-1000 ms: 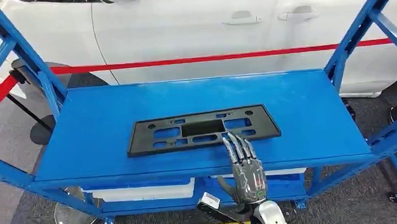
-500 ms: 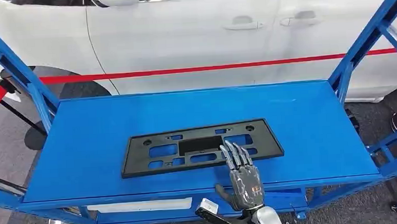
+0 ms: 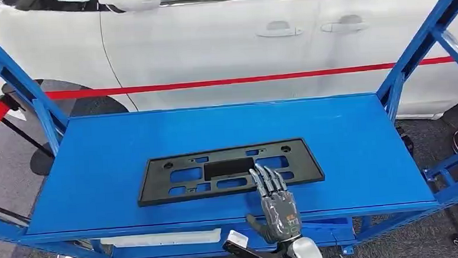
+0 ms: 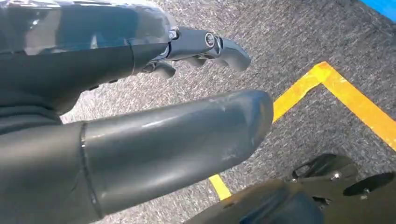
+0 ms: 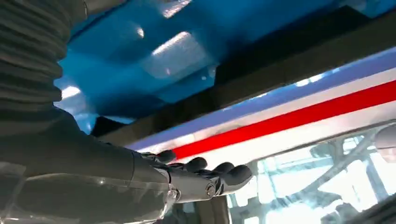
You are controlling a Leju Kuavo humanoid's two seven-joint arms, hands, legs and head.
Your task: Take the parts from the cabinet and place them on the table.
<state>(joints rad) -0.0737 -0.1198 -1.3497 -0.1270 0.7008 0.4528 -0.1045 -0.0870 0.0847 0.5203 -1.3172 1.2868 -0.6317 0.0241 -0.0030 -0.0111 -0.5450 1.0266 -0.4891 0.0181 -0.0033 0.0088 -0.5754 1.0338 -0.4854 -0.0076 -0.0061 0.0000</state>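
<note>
While the black plate (image 3: 230,171) is lying lengthwise across the middle of the blue shelf (image 3: 357,140), the right hand (image 3: 276,202) is reaching from lower centre, fingers spread, tips over its near edge, holding nothing.

No legible txt anywhere.

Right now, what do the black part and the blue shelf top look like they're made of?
Black part: looks like moulded plastic, matte black; thin flat frame with cut-out slots and round holes, no glare. Hedged: coated metal can't be ruled out.
Blue shelf top: looks like painted sheet metal, smooth semi-gloss; soft light reflections, folded front edge, matching blue struts.
The right robot hand reaches over the part's near edge.
</note>
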